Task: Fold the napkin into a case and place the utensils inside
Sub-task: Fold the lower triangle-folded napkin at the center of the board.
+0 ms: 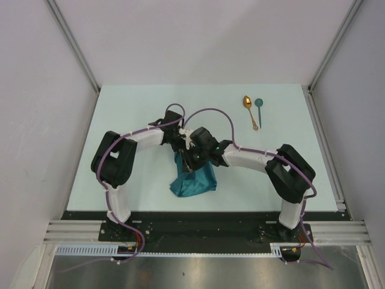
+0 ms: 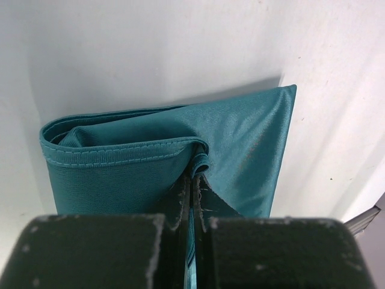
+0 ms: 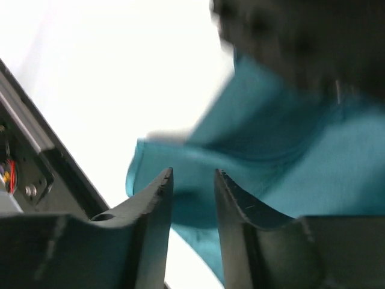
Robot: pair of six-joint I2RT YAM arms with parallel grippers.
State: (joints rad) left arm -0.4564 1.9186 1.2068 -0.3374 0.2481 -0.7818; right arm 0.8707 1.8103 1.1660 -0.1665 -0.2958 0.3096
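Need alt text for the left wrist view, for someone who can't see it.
The left gripper is shut on a hemmed edge of the folded teal napkin, with the pale table behind it.

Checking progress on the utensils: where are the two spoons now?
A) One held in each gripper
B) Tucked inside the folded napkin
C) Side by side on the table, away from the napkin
C: the gold spoon and teal spoon lie together on the table, far from the napkin.
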